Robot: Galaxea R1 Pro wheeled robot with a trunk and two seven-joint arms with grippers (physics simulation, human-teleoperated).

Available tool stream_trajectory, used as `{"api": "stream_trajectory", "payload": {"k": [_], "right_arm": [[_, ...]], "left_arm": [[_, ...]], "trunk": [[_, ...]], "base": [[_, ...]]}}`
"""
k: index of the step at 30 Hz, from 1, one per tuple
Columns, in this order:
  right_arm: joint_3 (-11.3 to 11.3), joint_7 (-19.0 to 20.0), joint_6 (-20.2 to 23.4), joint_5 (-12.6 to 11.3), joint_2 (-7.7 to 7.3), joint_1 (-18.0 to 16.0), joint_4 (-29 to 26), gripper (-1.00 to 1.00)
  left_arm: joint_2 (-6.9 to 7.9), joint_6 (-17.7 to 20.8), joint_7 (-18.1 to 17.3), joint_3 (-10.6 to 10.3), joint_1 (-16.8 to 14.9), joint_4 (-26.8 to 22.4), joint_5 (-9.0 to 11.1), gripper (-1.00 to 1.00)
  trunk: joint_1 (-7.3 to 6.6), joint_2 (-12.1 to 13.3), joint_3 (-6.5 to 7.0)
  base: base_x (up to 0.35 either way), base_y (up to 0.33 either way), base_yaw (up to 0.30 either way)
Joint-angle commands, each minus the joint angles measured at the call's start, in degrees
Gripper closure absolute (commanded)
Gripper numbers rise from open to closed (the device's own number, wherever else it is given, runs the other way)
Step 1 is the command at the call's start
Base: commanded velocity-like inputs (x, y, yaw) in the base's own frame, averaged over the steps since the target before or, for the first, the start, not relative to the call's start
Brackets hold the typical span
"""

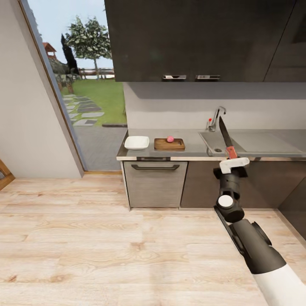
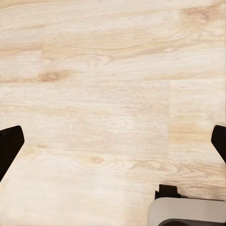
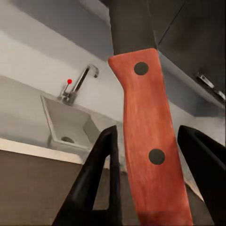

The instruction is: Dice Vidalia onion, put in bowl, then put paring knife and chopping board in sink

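Head view, right of centre: the right gripper (image 1: 234,162) is raised in front of the countertop (image 1: 193,149), pinching the paring knife (image 1: 226,139) by its red handle, with the dark blade pointing up and slightly to the upper left, crossing the front of the sink (image 1: 209,140). Behind the basin stands the chrome tap (image 1: 217,117) with its red knob. Left of the sink on the same worktop lies the chopping board (image 1: 169,144), and the Vidalia onion (image 1: 170,139) sits on it, whole, near its middle. Just left of the board, apart from it, is the white bowl (image 1: 136,142) near the counter's left end. Dark wall cabinets (image 1: 199,40) hang across the top of the frame, a large window (image 1: 80,80) opens onto a lawn at the upper left, and pale wooden floor (image 1: 106,246) fills the lower half. From the right wrist camera, the knife handle (image 3: 147,141) with two dark rivets runs between the black fingers (image 3: 101,179), which sit at either side of it; the sink basin (image 3: 70,125) and tap (image 3: 80,82) show at the left of the frame. From the left wrist camera, two dark fingertips (image 2: 9,146) stand wide apart at the frame's left and right edges over bare floor planks (image 2: 113,94), nothing between them.
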Motion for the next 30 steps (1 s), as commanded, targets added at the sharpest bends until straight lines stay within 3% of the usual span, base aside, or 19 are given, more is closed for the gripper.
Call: {"api": "stream_trajectory", "payload": {"k": [1, 3, 7, 8, 9, 11, 13, 14, 20, 30], "right_arm": [[0.2, -0.1, 0.7, 2.0, 0.23, -1.1, 0.1, 1.00], [0.3, 2.0, 1.2, 5.5, 1.35, -4.1, 0.4, 1.00], [0.7, 11.1, 1.1, 7.3, 1.60, -4.8, 0.5, 1.00], [1.2, 15.8, 1.0, 8.8, 1.62, -4.9, 0.5, 1.00], [1.8, 17.6, 0.9, 10.3, 1.63, -4.9, 0.6, 1.00], [3.2, 19.7, 0.8, 13.2, 1.64, -4.9, 0.6, 1.00], [6.1, 21.9, -0.7, 17.9, 1.67, -5.0, 0.7, 1.00], [6.7, 22.3, -1.2, 18.7, 1.71, -5.0, 0.7, 1.00], [8.4, 22.9, -2.9, 19.7, 1.78, -4.9, 1.3, 1.00], [9.4, 22.8, -3.2, 19.8, 2.15, -4.8, 1.4, 1.00]], "left_arm": [[0.02, 0.0, 0.4, -0.5, 0.0, 0.0, 0.1, -1.00], [-0.01, 0.2, 0.3, -0.5, 0.0, 1.0, 0.1, -1.00], [-0.76, 0.5, -3.2, -0.5, 0.0, 4.0, 0.1, -1.00], [-1.32, 0.5, -5.2, -0.5, 0.0, 6.0, 0.1, -1.00], [-1.50, 0.5, -5.7, -0.5, 0.0, 6.6, 0.1, -1.00], [-1.66, 0.6, -6.1, -0.5, 0.0, 7.1, 0.1, -1.00], [-1.70, 0.7, -6.4, -0.5, 0.0, 7.5, 0.1, -1.00], [-1.66, 0.7, -6.4, -0.5, 0.0, 7.6, 0.1, -1.00], [-1.70, 5.1, -6.5, -0.5, 0.1, 7.7, 0.1, -1.00], [-1.74, 6.0, -6.5, -0.5, 0.1, 7.7, 0.1, -1.00]], "trunk": [[0.03, -0.1, -0.12], [0.03, -0.1, -0.12], [0.03, -0.1, -0.12], [0.03, -0.1, -0.12], [0.03, -0.1, -0.12], [0.03, -0.1, -0.12], [0.03, -0.1, -0.12], [0.03, -0.1, -0.12], [0.03, -0.1, -0.12], [0.03, -0.1, -0.12]], "base": [[0.000, 0.000, 0.000], [0.000, 0.000, 0.000], [0.000, 0.000, 0.000], [0.000, 0.000, 0.000], [0.000, 0.000, 0.000], [0.000, 0.000, 0.000], [0.012, 0.000, 0.000], [0.065, 0.000, 0.000], [0.151, 0.000, 0.000], [0.206, -0.021, 0.000]]}}
